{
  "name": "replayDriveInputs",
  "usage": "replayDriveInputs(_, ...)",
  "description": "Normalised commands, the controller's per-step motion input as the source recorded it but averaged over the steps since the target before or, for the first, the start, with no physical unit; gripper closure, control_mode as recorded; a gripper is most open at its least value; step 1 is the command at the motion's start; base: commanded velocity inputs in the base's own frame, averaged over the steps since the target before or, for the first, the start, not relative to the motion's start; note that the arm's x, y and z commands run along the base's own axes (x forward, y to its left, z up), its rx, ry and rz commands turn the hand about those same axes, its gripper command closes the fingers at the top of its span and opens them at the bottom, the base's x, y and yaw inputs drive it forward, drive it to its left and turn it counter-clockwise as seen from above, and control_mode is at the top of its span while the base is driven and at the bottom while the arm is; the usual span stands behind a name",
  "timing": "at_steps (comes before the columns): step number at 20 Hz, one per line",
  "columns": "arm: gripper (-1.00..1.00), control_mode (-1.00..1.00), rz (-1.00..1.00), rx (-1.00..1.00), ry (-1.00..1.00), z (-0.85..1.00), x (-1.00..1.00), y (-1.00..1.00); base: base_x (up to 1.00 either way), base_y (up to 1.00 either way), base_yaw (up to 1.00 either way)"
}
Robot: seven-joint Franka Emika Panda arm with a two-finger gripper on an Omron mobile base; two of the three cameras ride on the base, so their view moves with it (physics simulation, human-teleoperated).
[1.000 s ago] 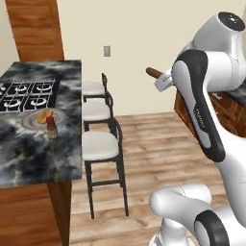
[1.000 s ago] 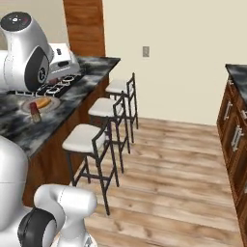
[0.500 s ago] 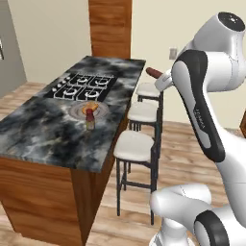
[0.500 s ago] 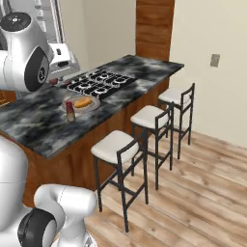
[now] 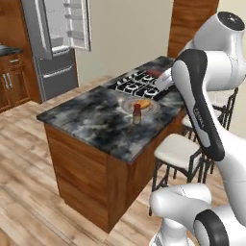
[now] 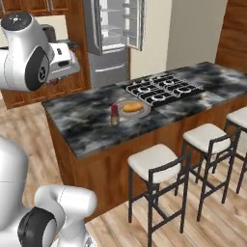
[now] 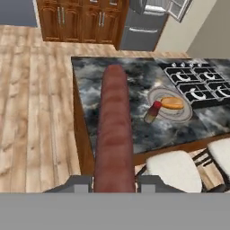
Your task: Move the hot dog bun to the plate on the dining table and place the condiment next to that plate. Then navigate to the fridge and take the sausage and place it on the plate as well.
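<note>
Presently my gripper [image 7: 114, 186] is closed on the sausage [image 7: 114, 130], held up in front of me, still short of the dining table [image 7: 112, 81]. Hot dog bun [image 7: 172, 103] lies on the plate [image 7: 179, 116]; condiment [image 7: 152, 112] stands just beside it, both steps complete. Outstanding, in my judgement: setting the sausage on that plate.

The dining table [image 6: 87, 123] has bare stone on its near and left parts. The plate [image 6: 141, 113] sits mid-top with the bun [image 6: 132, 107] on it, the bottle [image 6: 115, 114] seemingly touching its left rim. The stove burners [image 6: 164, 89] crowd the far right. Three stools [image 6: 154, 164] line the right side; the wood floor [image 5: 24, 158] to the left lies open.
</note>
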Motion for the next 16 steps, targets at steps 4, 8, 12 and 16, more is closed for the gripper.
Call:
replayDriveInputs(4, 1.0, 1.0, 0.0, 0.0, 0.0, 0.0, 0.0, 0.0, 0.0, -0.7, 0.59)
replayDriveInputs(8, 1.0, 1.0, 0.0, 0.0, 0.0, 0.0, 0.0, 0.0, 0.0, -0.9, 0.5)
replayDriveInputs(12, 1.0, 1.0, 0.0, 0.0, 0.0, 0.0, 0.0, 0.0, 0.0, -1.0, 0.4)
replayDriveInputs(16, 1.0, 1.0, 0.0, 0.0, 0.0, 0.0, 0.0, 0.0, -0.04, -1.0, 0.39)
